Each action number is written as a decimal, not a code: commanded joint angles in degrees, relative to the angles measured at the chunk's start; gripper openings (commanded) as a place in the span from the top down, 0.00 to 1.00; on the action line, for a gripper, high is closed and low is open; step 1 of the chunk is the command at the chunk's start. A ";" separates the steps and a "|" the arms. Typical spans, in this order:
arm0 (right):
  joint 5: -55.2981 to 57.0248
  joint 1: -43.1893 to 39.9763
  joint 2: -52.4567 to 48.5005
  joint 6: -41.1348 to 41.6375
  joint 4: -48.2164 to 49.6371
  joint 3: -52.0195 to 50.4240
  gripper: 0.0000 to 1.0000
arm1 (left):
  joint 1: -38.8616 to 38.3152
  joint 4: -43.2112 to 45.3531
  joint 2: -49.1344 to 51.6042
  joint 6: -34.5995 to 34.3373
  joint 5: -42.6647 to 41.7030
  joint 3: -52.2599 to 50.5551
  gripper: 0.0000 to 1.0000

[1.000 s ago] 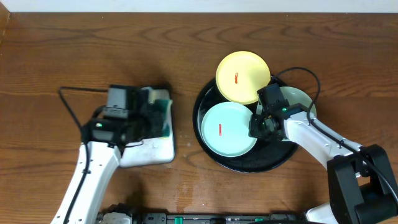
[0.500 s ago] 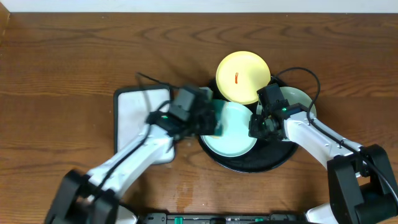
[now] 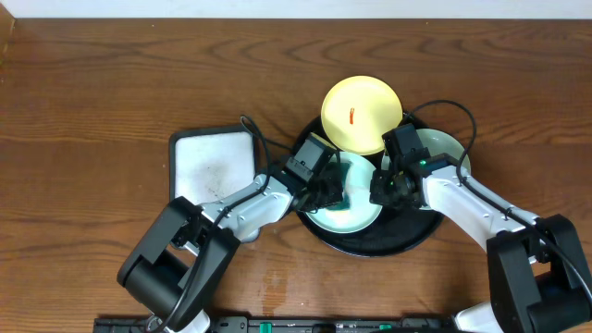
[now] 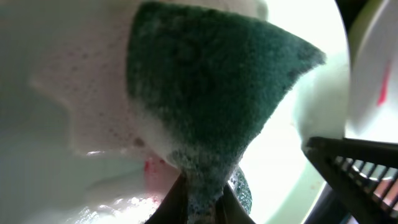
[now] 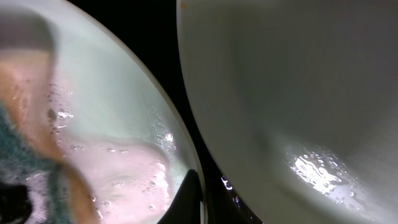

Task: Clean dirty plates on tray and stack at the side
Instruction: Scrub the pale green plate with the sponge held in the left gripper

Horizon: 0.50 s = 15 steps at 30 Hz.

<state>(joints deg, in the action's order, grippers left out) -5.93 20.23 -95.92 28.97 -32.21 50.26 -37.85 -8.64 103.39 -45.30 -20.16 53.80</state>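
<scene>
**Sponge on centre plate – left pincer clamped, right pincer unclear**

The black tray sits right of centre on the wooden table and carries all three plates. The mint plate lies flat in the tray's left half. The yellow plate overlaps the tray's far rim, its red smear exposed. The second mint plate lies at the tray's right side, partly under the right arm.

Left gripper: positioned over the mint plate, jaws closed narrowly on a green sponge. The left wrist view shows the sponge pinched at its lower tip, pressed to the plate's surface amid white foam, with a pinkish patch just beside it.

Right gripper: at the right edge of the mint plate. In the right wrist view one dark fingertip meets that plate's rim – the other finger is not distinguishable against the black tray, so whether the jaws grip the rim cannot be told. The same view shows pink-tinted foam on the mint plate and the second mint plate close alongside.

A white tray lies left of the black tray, near it.
</scene>
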 commanded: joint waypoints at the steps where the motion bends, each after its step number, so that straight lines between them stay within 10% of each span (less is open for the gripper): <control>1: 2.67 1.31 -0.42 0.37 -1.55 -0.66 0.99 | 0.61 -8.22 3.32 -1.62 14.01 -0.87 0.92; 15: 2.69 1.31 -0.42 0.37 -2.84 -0.66 0.99 | 1.16 -25.75 3.67 4.11 29.07 9.66 0.93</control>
<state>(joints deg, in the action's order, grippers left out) -7.01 20.47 -95.92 29.15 -33.39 50.48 -38.11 -33.63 104.62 -42.59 -0.56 64.40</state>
